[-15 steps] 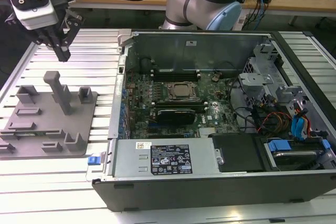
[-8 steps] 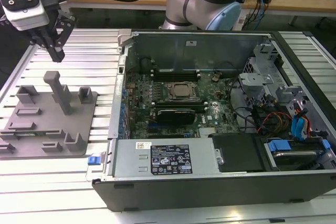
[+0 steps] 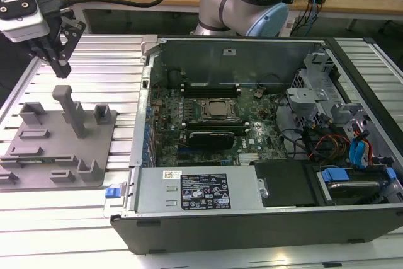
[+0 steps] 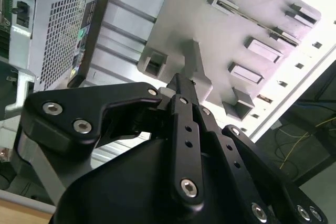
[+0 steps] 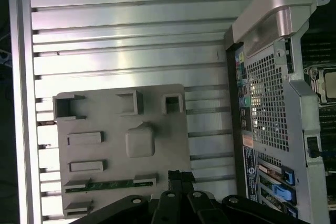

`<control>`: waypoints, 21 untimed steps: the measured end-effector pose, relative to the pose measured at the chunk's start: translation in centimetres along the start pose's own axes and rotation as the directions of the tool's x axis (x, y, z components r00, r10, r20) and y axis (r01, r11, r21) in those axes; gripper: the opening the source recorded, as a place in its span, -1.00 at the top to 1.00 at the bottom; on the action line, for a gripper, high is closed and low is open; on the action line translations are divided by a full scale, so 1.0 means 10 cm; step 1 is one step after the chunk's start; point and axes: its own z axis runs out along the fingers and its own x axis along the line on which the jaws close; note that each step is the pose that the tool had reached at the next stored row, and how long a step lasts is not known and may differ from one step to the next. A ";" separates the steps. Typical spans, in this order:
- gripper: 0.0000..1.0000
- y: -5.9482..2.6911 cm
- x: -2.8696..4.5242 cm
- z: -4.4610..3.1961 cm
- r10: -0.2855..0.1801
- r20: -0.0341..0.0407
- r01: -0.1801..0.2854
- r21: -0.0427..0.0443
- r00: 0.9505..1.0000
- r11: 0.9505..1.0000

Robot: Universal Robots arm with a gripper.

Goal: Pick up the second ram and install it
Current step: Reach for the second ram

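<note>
The second ram (image 5: 110, 184) is a thin green board lying on edge between two low holders of the grey holder plate (image 5: 105, 119); the second wrist view shows the ram (image 4: 260, 22) as a dark strip. My gripper (image 3: 61, 67) hangs above the plate's far side at the exterior view's left. Its black fingers meet, and nothing is held between them. In the first wrist view the gripper (image 5: 176, 176) sits just beside the ram's end nearer the computer. In the second wrist view the gripper (image 4: 181, 83) points at the plate's tall post (image 4: 195, 59).
The open computer case (image 3: 252, 218) lies at the exterior view's right, with its motherboard and CPU socket (image 3: 217, 110) exposed. The plate rests on a ribbed aluminium table (image 5: 131, 30). A tall grey post (image 3: 69, 108) and several brackets rise from the plate.
</note>
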 end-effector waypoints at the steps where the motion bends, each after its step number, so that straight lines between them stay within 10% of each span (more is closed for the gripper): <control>1: 0.84 -0.003 0.028 0.009 0.000 0.000 0.000 0.000 1.000 1.000; 21: 0.84 -0.027 0.311 0.051 0.000 0.000 0.000 0.000 1.000 1.000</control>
